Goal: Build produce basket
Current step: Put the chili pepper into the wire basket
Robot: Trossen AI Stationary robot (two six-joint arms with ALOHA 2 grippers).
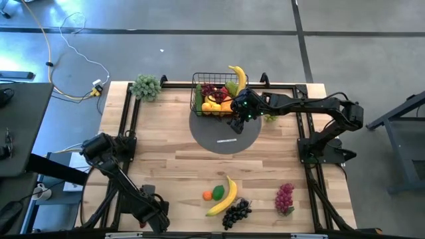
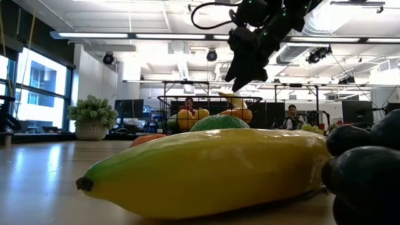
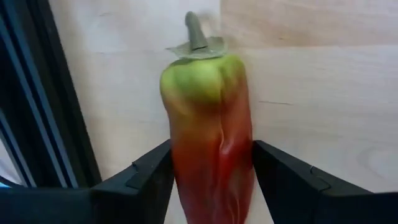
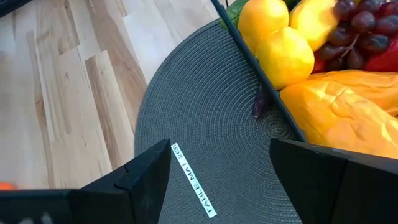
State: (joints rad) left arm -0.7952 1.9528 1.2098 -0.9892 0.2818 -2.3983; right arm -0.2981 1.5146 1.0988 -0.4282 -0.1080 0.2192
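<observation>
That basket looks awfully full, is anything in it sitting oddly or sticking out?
Yes. One banana stands on end in the basket, poking up above its far rim rather than lying among the lemons and grapes. Nothing looks spilled onto the round grey mat.

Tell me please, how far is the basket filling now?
Done: the basket on the grey mat already holds a banana, lemons and grapes. In hand: the left gripper has its fingers around a red pepper; the right gripper hangs open over the mat. Left: another banana, an orange, black and purple grapes.
</observation>
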